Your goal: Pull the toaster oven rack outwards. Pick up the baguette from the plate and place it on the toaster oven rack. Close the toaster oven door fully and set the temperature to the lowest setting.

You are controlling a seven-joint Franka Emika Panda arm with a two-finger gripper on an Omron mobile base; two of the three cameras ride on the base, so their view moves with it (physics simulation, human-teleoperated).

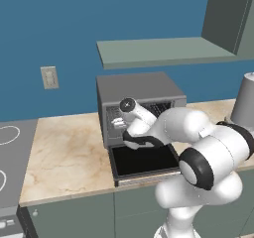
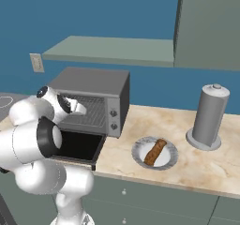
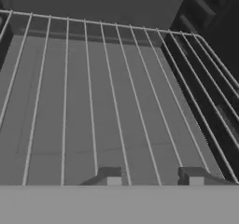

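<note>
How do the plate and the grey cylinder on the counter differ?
The plate is flat, low and round; the grey cylinder stands tall and upright on a wider base. The plate carries the baguette; the cylinder has only a small knob on top. The plate lies nearer the toaster oven; the cylinder stands farther right. Both are grey and rest on the counter.

Arm (image 1: pixel 208 152): glossy white shell, rounded bulbous segments. Joints: black bands between segments, one wide black ring at elbow. Round dark cap with pale centre on wrist end (image 1: pixel 128 104). Tool (image 3: pixel 151 175): two small dark finger tips, squared, pale inner faces. No cables or screws visible.
</note>
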